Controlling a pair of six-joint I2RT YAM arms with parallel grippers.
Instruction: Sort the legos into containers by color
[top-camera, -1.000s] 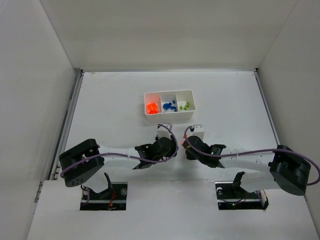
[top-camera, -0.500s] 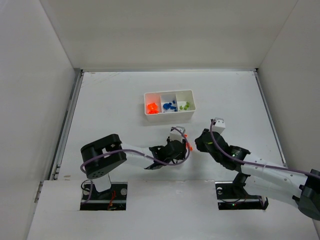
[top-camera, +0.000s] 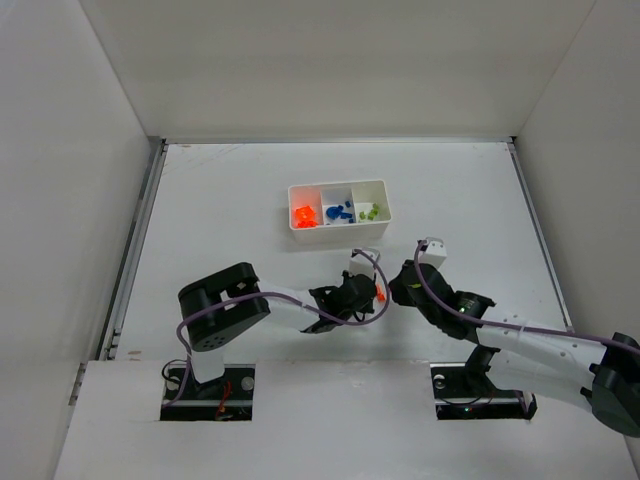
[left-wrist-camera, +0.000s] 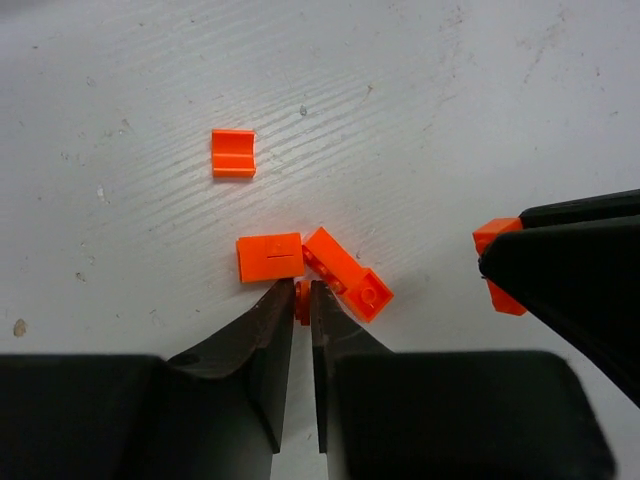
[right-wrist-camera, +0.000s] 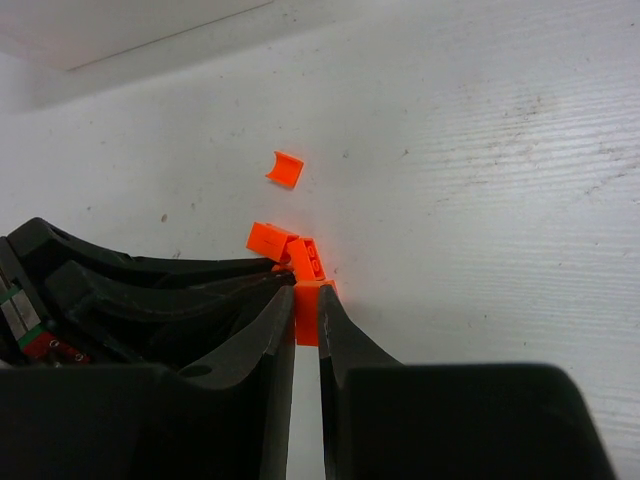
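Several orange legos lie together on the white table: a curved one (left-wrist-camera: 232, 153), a flat square one (left-wrist-camera: 270, 257) and a long studded one (left-wrist-camera: 348, 272). My left gripper (left-wrist-camera: 302, 292) is shut on a small round orange lego (left-wrist-camera: 302, 303) right beside them. My right gripper (right-wrist-camera: 307, 295) is shut on an orange brick (right-wrist-camera: 307, 318) and stands close to the left gripper's fingers (right-wrist-camera: 150, 290). In the top view both grippers meet near the orange legos (top-camera: 379, 292), in front of the containers (top-camera: 338, 232), which hold orange (top-camera: 304, 215), blue (top-camera: 338, 212) and green (top-camera: 369, 211) legos.
The white tray stands at mid-table, a short way beyond the two grippers. White walls enclose the table on the left, back and right. Purple cables loop over both wrists (top-camera: 360, 262).
The left jaws have gone from open to shut on the small orange piece. The left arm has shifted right, and the right gripper has moved up and to the right, still holding its brick.
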